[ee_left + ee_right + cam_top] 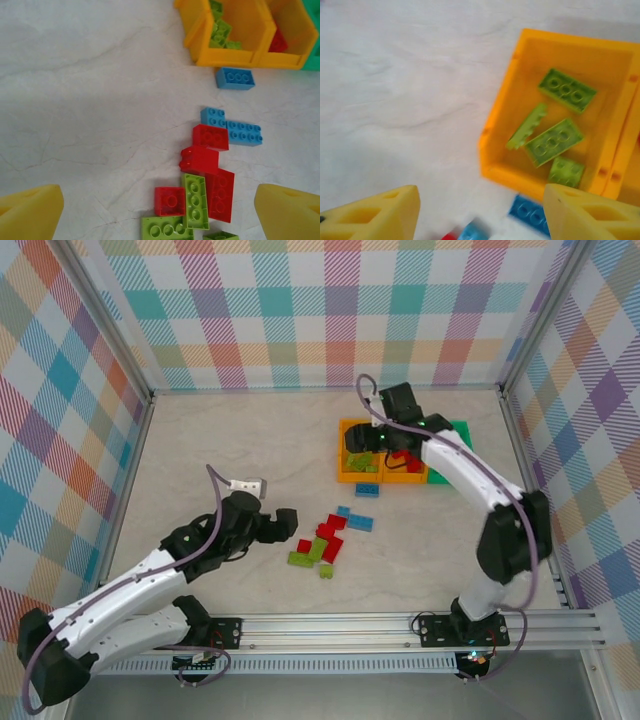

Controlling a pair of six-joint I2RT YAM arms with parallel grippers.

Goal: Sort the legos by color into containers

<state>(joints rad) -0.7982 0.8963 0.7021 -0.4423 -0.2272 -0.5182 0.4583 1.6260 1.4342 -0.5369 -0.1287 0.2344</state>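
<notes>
On the left, we see the left gripper (pixel 159 195) well above the pale table (pixel 220 440). Its jaws are spread wide and hold nothing. Its two yellow fingers (pixel 30 212) sit at the bottom corners of the wrist view. The loose bricks (pixel 205 175) lie on the table in the gap ahead of the fingers, and none touches either one. This heap is a tight cluster of small studded blocks. The lime green ones (pixel 195 201) are nearest the gripper. Red squares and a longer red block (pixel 220 194) are in the middle. Two light blue pieces (pixel 243 133) butt together at the far end. Beyond the heap, a single blue brick (pixel 235 78) lies flat just in front of the bins, close to their near wall. The bins stand joined in a row. The left orange bin (pixel 343 465) holds four lime green bricks (pixel 553 142), two lying hollow side up, one studs up and one tipped on its edge. The middle orange bin (pixel 405 479) shows red bricks (pixel 277 42) inside. Of the green bin (pixel 462 430) at the right end, we cannot tell the contents, since the arm crosses over it. The right gripper (pixel 480 200) hangs above the near left corner of the left orange bin. Its jaws are parted wide with nothing gripped. One finger is over bare table and the other over the bin's near wall, and the green bricks lie in the bin beyond the fingertips.
</notes>
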